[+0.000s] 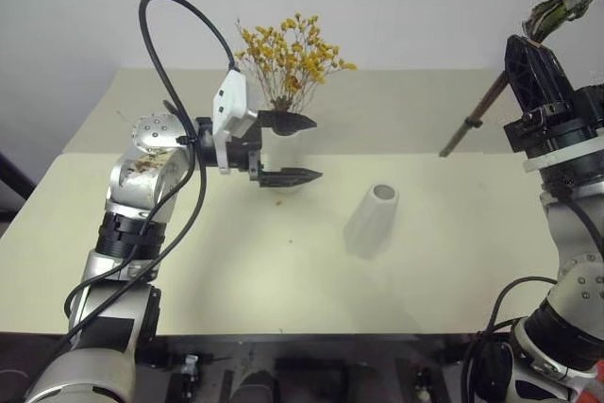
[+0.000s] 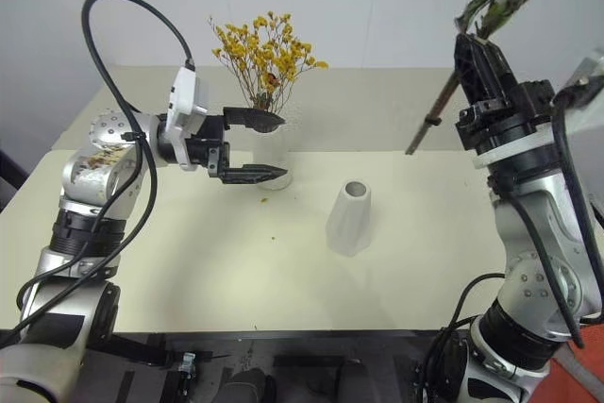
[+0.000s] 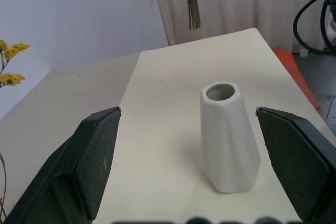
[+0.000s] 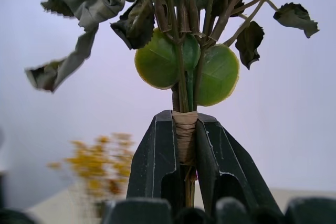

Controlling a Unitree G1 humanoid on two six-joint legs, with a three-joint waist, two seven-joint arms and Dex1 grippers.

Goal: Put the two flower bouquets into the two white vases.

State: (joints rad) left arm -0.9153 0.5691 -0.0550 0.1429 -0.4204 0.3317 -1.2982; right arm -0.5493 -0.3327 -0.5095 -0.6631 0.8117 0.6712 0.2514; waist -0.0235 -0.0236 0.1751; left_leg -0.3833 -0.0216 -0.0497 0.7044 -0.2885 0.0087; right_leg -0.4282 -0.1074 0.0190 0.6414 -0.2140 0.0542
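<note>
Table [image 1: 189, 261], cream | right gripper [image 4: 185, 145] clamped on leafy bouquet [image 4: 184, 66], raised above table's right side | left gripper [image 1: 288, 150] spread wide in front of vase with yellow bouquet [image 1: 288, 54] | empty white vase [image 1: 372, 220] upright, mid-table

**Layout, taken from the empty vase**

Empty vase [image 1: 372, 220]: upright on the table [image 1: 283, 280], near its middle.
Second vase [image 2: 274, 162]: on the table, left of and behind the empty vase, with the small-blossom bouquet [image 1: 288, 54] standing in it.
Left gripper [image 1: 291, 149]: left of the empty vase, just before the second vase.
Leafy bouquet [image 4: 184, 72]: in the right gripper [image 4: 185, 145], above the table, right of and behind the empty vase.
</note>
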